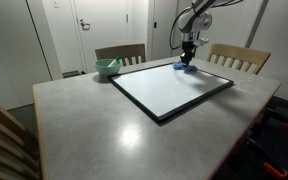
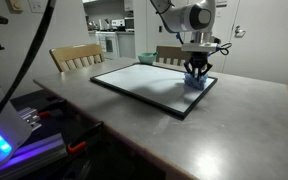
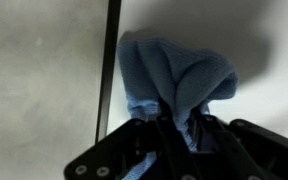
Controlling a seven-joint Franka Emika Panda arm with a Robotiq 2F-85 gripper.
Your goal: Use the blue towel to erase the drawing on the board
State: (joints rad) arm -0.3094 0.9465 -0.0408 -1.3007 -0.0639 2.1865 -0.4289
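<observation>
A white board [image 1: 169, 88] with a black frame lies flat on the grey table; it also shows in the other exterior view [image 2: 144, 82]. I see no drawing on its surface. My gripper [image 1: 188, 60] is shut on the blue towel [image 1: 186, 67] and presses it onto the board at its far corner, seen also in the other exterior view [image 2: 195, 78]. In the wrist view the bunched blue towel [image 3: 174, 75] hangs from my gripper [image 3: 174, 135] over the white board beside its black frame edge [image 3: 108, 70].
A teal bowl [image 1: 107, 68] stands on the table near the board's far left corner. Wooden chairs [image 1: 121, 53] [image 1: 240, 58] stand at the far side of the table. A chair back [image 1: 6, 135] rises at the near left.
</observation>
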